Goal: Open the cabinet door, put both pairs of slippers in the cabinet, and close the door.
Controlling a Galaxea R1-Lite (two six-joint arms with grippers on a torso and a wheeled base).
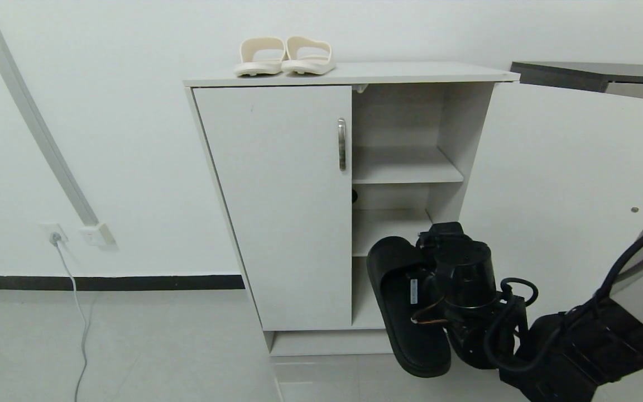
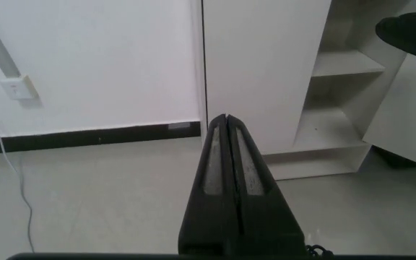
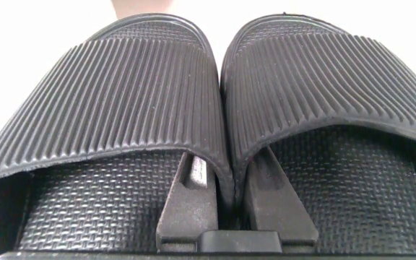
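No text, number or sign can be read anywhere. A white label (image 1: 413, 291) sits on the sole of the black slippers (image 1: 405, 318) in front of the open cabinet, but its print is too small to make out.

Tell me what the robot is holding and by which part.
The right end effector holds the black slippers together, pinching their touching inner sides under the straps. The left end effector holds nothing.
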